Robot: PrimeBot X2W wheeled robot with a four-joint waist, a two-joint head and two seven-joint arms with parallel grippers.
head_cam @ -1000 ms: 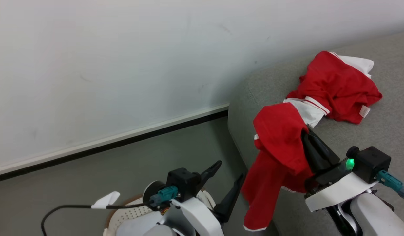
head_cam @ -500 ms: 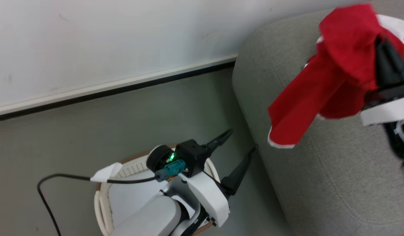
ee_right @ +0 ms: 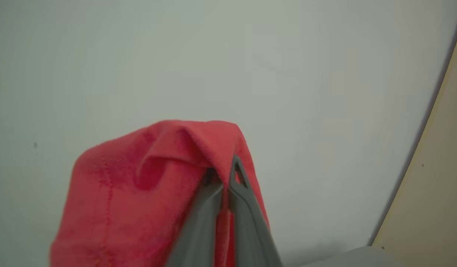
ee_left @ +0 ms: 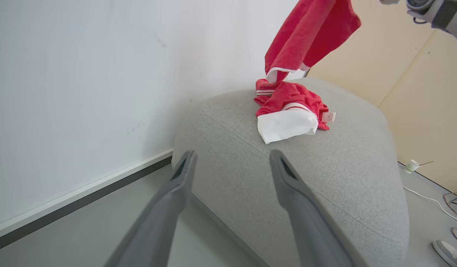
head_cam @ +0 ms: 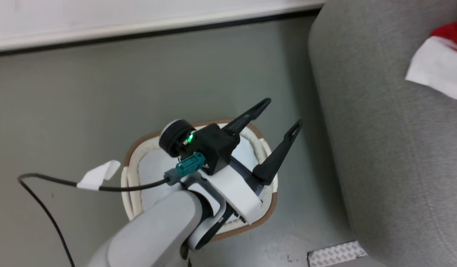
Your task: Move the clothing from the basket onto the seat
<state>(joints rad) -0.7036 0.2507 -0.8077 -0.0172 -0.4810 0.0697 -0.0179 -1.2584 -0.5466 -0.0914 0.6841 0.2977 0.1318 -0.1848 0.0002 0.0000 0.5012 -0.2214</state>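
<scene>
The head camera has dipped onto the basket [head_cam: 129,193], half hidden beneath the left gripper [head_cam: 282,111], jaws spread empty. The right gripper [ee_right: 224,170] stays clenched on a red garment [ee_right: 139,185] above the seat [ee_left: 324,178], where other clothing [ee_left: 287,111] lies.

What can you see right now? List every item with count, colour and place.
basket: one, cream with brown rim, on floor
sofa: one, grey, beside basket
clothing heap: one, red and white, on sofa
red garment: one, red, hanging above heap
paper cup: one, white, floor beyond sofa
shoe: one, grey, floor by sofa
left gripper: one, dark, open over basket
right gripper: one, dark, shut on red garment
</scene>
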